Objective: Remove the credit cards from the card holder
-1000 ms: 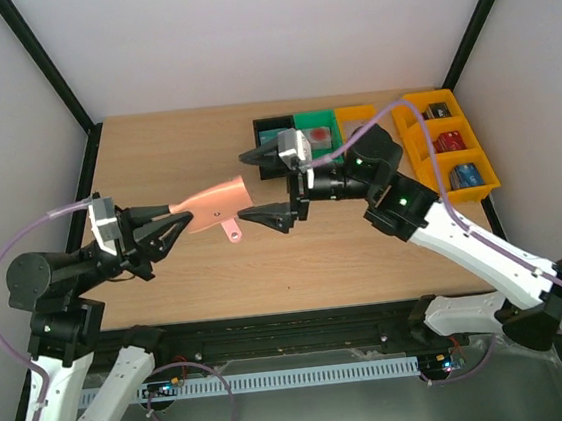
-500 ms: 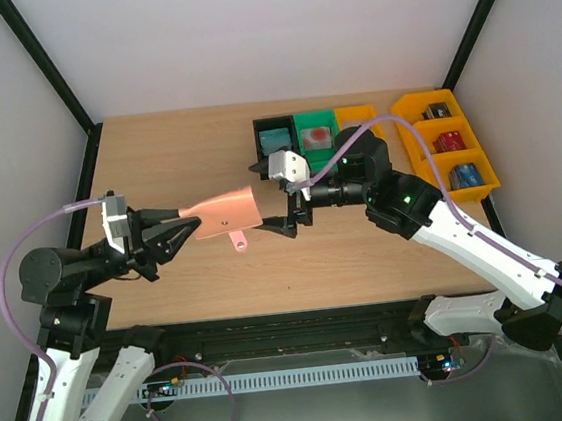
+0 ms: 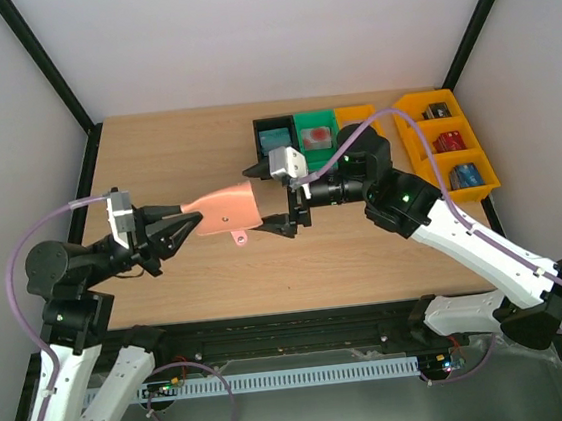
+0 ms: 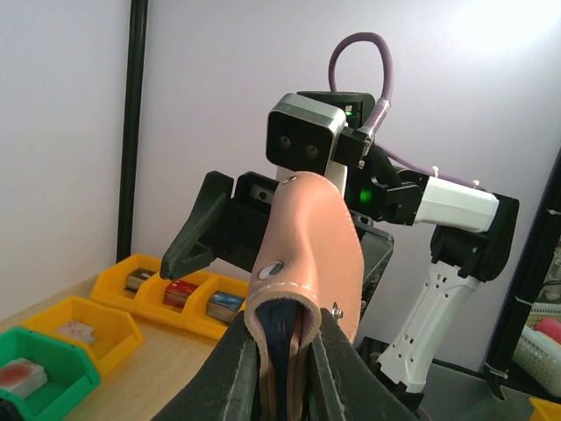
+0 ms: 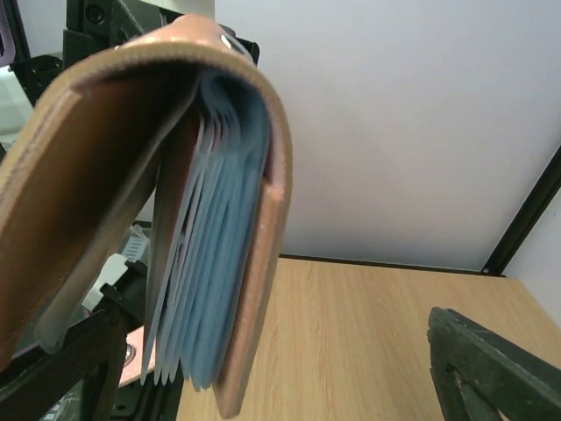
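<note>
Aloft, the card holder (image 3: 226, 208) juts from the left end effector (image 3: 188, 221).

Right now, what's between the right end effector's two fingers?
The card holder, held by the left end effector; the fingers of the right end effector stand apart either side. Top and right wrist views show it.

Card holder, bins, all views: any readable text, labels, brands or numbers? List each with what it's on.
No legible text in any view.
card holder: plain leather, one small stud, no brand visible.
blocks in the yellow bins: any print is too small to read.
item in the green bin: red mark, too blurred to read.
</note>
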`<act>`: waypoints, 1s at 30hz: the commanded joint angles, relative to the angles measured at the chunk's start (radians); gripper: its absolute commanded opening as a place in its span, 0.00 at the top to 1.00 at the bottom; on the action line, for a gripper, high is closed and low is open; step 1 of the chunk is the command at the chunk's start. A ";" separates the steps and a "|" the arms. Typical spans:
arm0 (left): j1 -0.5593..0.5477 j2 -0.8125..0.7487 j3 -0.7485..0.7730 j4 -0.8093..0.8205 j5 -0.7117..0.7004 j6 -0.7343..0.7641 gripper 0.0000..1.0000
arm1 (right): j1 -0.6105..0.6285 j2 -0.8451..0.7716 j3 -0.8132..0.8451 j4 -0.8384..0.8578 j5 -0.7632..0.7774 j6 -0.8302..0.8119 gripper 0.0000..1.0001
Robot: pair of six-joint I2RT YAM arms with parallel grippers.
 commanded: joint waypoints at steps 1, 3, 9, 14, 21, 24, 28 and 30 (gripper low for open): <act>0.003 0.015 -0.006 -0.062 0.023 0.071 0.98 | -0.002 0.003 0.042 0.128 0.008 0.093 0.10; 0.003 0.026 -0.001 -0.120 0.010 0.120 0.98 | -0.001 -0.004 0.036 0.164 0.042 0.119 0.06; 0.003 0.034 0.004 -0.216 0.005 0.220 0.98 | -0.001 -0.023 0.016 0.226 0.073 0.141 0.03; 0.003 0.043 0.002 -0.230 0.072 0.227 0.98 | -0.001 -0.007 0.018 0.205 0.023 0.123 0.15; 0.003 0.036 0.001 -0.244 0.088 0.250 0.98 | -0.001 0.043 0.054 0.146 -0.037 0.127 0.79; 0.004 0.025 -0.004 -0.242 0.073 0.262 0.90 | -0.002 0.037 0.049 0.159 -0.013 0.167 0.98; 0.015 -0.028 -0.030 -0.197 0.016 0.276 0.04 | -0.013 0.045 0.059 0.226 0.059 0.322 0.98; 0.030 -0.073 -0.049 -0.188 -0.012 0.322 0.01 | -0.038 0.051 0.063 0.305 0.061 0.472 0.98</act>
